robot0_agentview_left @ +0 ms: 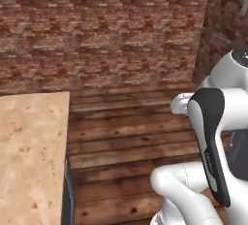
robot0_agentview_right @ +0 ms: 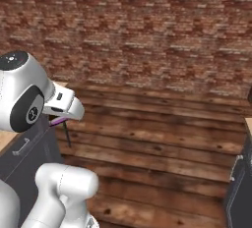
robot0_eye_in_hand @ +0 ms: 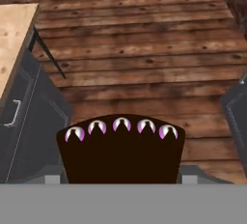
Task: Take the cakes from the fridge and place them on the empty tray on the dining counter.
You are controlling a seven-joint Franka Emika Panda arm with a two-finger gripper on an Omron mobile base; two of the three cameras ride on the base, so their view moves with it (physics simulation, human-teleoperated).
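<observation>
The gripper [robot0_agentview_right: 60,115] hangs in the air over the floor [robot0_agentview_right: 162,143], at the left of the right base view, just under the arm's white wrist. A thin pink-purple edge of the cake [robot0_agentview_right: 58,121] peeks out below it.

In the hand view the cake [robot0_eye_in_hand: 120,155] fills the lower middle of the frame, right up against the camera. It is a dark chocolate-brown wedge with a row of five white and pink dollops along its top edge. It sits between the fingers and leaves their tips in view. The fingers stand wide apart, one at each side of the wedge, and they appear clamped on it, since nothing else bears it above the planks.

A counter [robot0_agentview_left: 29,146] with a pale wood top lies at the lower left of the left base view. In the hand view it shows at the upper left, with a grey cabinet [robot0_eye_in_hand: 29,131] beneath it and a thin dark leg [robot0_eye_in_hand: 48,54] slanting down to the floor. Another dark cabinet front [robot0_eye_in_hand: 236,117] cuts in at the right edge of the hand view.

A brick wall [robot0_agentview_left: 106,30] crosses the top of both base views, well beyond the gripper
</observation>
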